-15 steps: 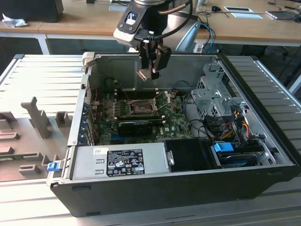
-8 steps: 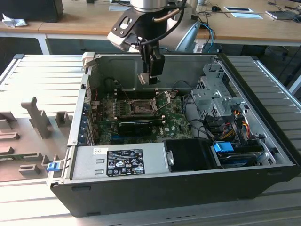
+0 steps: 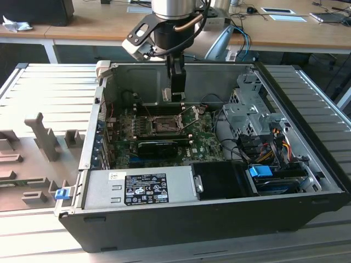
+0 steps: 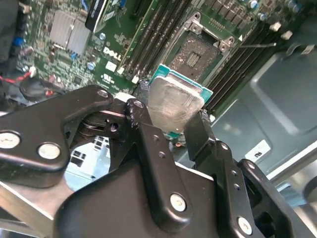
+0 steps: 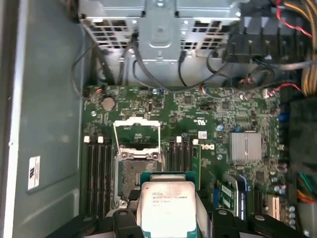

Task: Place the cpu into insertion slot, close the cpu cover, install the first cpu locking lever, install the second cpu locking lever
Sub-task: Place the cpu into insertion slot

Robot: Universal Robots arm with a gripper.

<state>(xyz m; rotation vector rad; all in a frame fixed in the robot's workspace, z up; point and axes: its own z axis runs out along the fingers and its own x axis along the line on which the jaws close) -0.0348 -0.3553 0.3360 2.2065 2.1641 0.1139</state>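
The tool (image 4: 171, 121) grips by two opposite edges the cpu (image 4: 174, 99), a light, stiff but probably fragile chip, which hangs just above the uncovered insertion slot (image 4: 200, 52), so an edge hold seems safest.

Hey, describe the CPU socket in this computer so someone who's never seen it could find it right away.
Inside the open computer case, find the green motherboard. Near its middle, below the gripper holding the cpu, lies the insertion slot. It is square and dark in a metal frame, unlike the long narrow memory slots on either side.
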